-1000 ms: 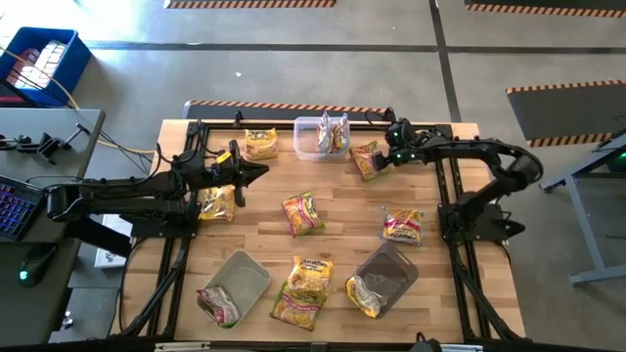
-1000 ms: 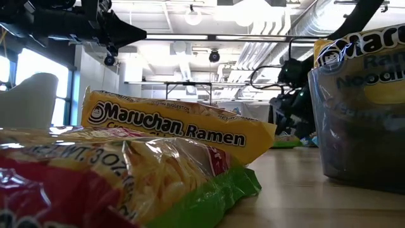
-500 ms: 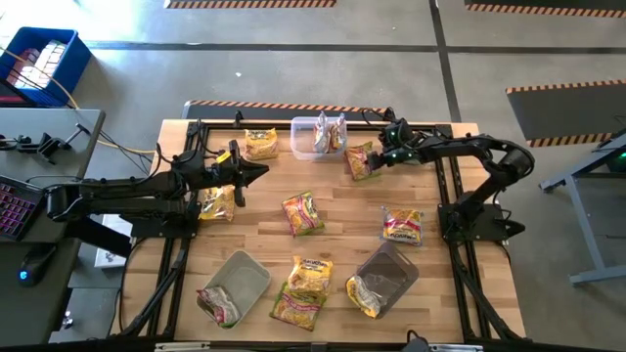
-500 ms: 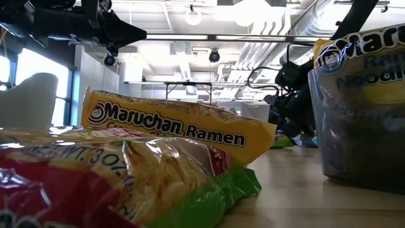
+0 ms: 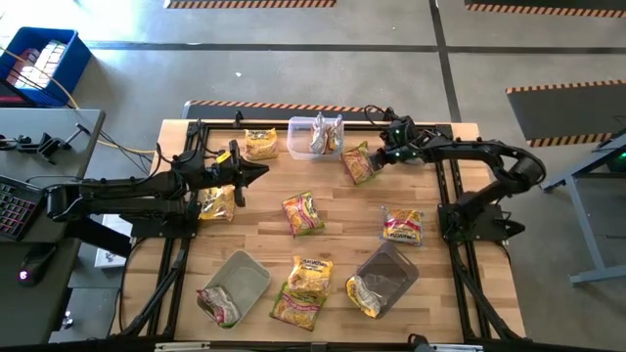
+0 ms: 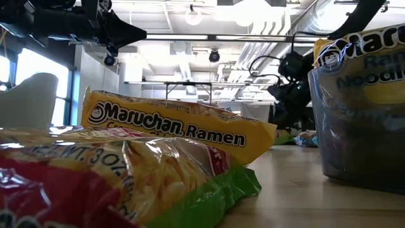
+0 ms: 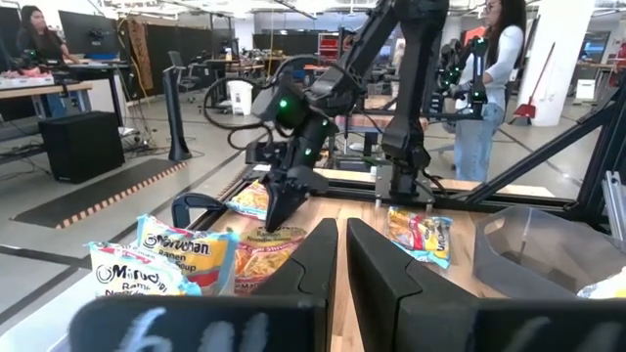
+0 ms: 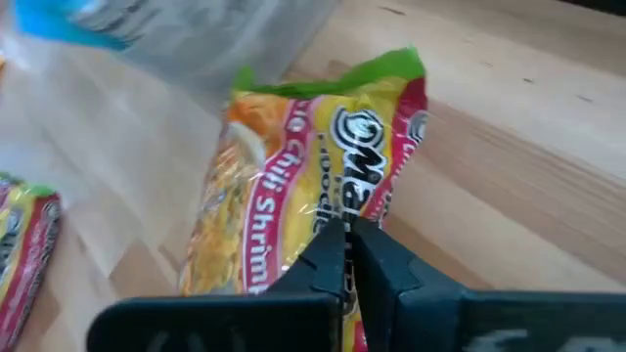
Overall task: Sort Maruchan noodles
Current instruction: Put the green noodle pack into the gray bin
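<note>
Several Maruchan noodle packets lie across the wooden table. My right gripper (image 5: 377, 156) is at the far middle, shut on a yellow, red and green chili shrimp packet (image 8: 293, 166), which also shows in the high view (image 5: 358, 163) beside a clear tub (image 5: 315, 135). My left gripper (image 5: 259, 171) hangs shut and level above the table's left half with nothing in it, its fingers (image 7: 323, 264) pointing toward the right arm. Loose packets lie at the far left (image 5: 259, 143), the left (image 5: 217, 202), the middle (image 5: 302, 212) and the right (image 5: 402, 225). My right gripper pinches one long edge of the chili shrimp packet (image 8: 364, 207) between its two fingertips. The fingers slant down at it from the table's right side. The packet's green far end (image 8: 333, 76) lies on the wood beside the clear tub, and its body stretches away from the fingers.
The far clear tub holds silvery packets (image 5: 323, 132). Two more tubs stand near the front: a left one (image 5: 240, 279) with a packet at its mouth (image 5: 220, 305), and a right one (image 5: 391, 272) with a yellow packet (image 5: 364, 293). Two packets (image 5: 305, 288) lie between them.
My right gripper has shut on the chili shrimp packet's edge, tipping and rolling a little as it closed. The packet has shifted slightly toward the table's left, against the clear tub.
</note>
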